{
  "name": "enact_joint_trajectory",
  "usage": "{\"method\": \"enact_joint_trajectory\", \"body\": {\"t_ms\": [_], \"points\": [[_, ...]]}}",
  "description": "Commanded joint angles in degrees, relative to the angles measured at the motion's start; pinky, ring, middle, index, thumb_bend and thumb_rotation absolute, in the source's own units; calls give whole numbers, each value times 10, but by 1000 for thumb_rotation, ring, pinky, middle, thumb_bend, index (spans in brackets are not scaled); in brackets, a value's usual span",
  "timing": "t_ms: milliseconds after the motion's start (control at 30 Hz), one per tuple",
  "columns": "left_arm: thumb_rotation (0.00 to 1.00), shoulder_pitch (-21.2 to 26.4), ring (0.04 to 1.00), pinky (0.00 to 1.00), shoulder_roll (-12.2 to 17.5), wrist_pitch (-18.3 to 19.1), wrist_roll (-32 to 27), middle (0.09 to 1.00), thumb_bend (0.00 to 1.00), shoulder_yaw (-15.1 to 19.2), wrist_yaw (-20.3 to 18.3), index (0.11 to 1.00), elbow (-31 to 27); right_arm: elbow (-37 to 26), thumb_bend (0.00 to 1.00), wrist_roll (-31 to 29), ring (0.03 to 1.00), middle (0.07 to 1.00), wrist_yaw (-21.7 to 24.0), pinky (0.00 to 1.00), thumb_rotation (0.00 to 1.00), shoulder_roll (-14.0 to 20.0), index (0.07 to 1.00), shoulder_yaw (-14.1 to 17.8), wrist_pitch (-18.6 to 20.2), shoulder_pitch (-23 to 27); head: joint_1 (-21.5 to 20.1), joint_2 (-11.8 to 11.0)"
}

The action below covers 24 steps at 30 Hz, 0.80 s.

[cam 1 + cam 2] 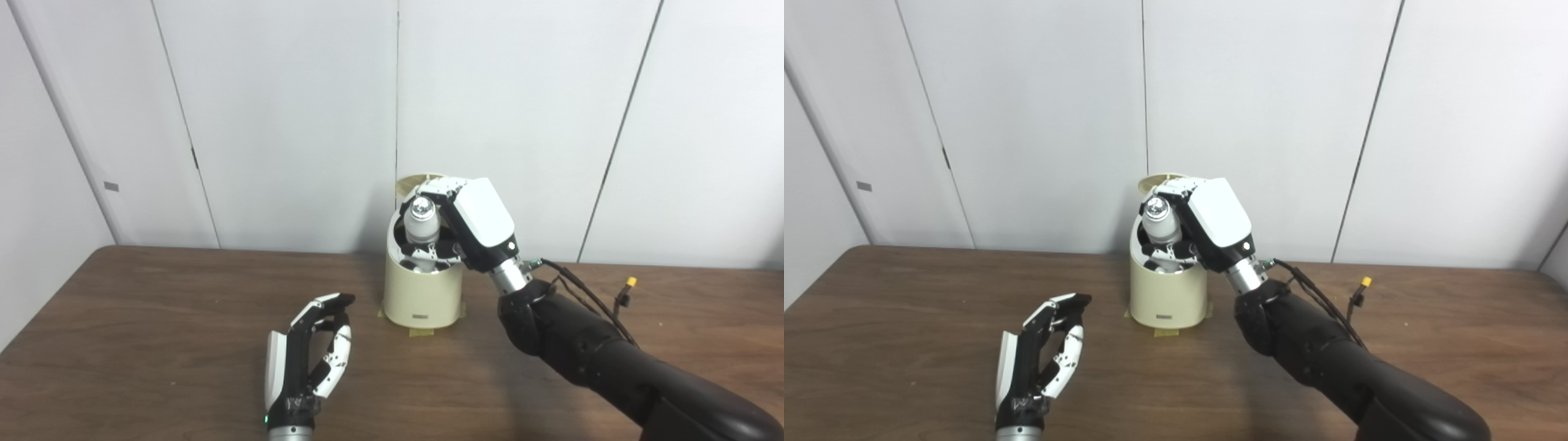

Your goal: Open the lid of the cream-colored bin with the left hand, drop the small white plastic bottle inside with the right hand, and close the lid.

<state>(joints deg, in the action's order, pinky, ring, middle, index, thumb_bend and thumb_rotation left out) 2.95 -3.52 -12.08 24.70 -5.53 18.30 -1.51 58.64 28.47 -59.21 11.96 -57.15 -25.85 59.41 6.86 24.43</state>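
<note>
The right hand (474, 223) holds the small white bottle (421, 223) over the open cream bin (422, 294) — fingers clamped around it, lid (415, 182) tipped up behind. The left hand (309, 355) hovers above the worktop (153, 318), well left of the bin — fingers apart, empty.

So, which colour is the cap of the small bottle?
Shiny silver, on the white bottle held by the right hand; the left eye view shows it best.

A dark wood-grain table (153, 343) stands against pale wall panels (294, 110) with thin vertical seams.
</note>
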Motion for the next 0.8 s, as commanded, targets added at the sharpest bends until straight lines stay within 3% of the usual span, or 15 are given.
{"method": "enact_joint_trajectory", "body": {"t_ms": [0,167,200,233,300,533,767], "points": [[509,-29,722,645,-7,-18,6,718,157,-8,8,687,30,-15,523,-11,528,565,-7,456,145,11,490,10,-11,27,0,0],[528,-29,722,647,-7,-16,10,719,159,-8,8,689,29,-21,523,-16,532,570,-1,461,147,13,491,11,-11,25,0,0],[535,-29,722,647,-7,-16,9,719,160,-8,8,688,29,-23,720,-18,538,576,1,465,173,14,539,11,-11,24,0,0],[537,-29,720,646,-8,-16,9,718,159,-8,9,686,28,-25,846,-20,546,583,4,471,192,14,573,11,-11,24,0,0],[525,-29,720,645,-8,-17,10,715,156,-8,10,683,29,-25,916,-21,555,594,7,478,221,14,600,12,-11,22,0,0],[500,-28,720,643,-7,-21,11,716,156,-8,11,685,32,-24,916,-14,591,631,6,500,416,15,654,11,-11,20,0,0],[517,-29,720,643,-6,-19,11,719,156,-8,10,687,30,-27,928,-16,629,669,6,533,416,16,696,11,-11,18,-1,0]]}}
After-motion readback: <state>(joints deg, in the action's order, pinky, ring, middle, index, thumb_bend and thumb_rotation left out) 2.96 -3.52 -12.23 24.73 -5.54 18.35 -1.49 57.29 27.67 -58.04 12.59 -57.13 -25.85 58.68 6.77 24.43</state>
